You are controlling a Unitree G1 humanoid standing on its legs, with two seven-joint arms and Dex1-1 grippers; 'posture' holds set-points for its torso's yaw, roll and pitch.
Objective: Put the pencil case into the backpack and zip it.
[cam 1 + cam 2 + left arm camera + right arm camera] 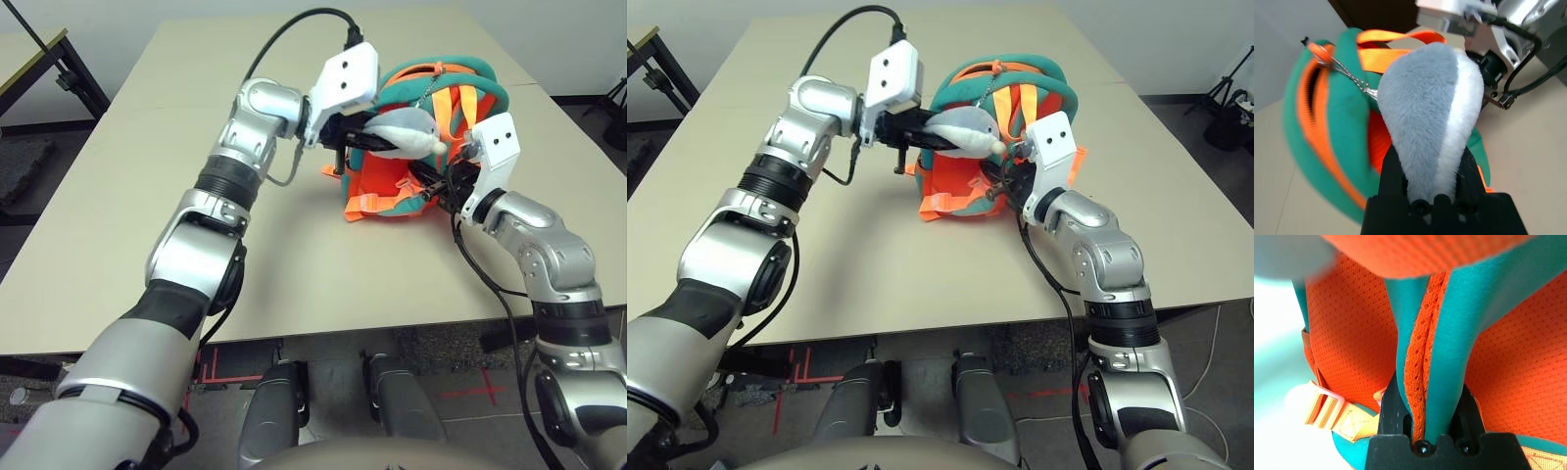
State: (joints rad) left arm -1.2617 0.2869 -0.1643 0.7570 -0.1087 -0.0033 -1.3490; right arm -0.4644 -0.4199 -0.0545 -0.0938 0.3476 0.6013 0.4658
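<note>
The backpack point(392, 181) sits on the counter point(284, 235). The left tool point(1431, 191) is holding the grey and white plush toy point(1425, 107). The right tool point(1432, 418) is pinching a green and orange strap point(1432, 352) of the backpack. I can't read any words.

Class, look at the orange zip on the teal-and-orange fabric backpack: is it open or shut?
The zip is open, at least near the silver chain: a dark gap parts its orange edges.
</note>
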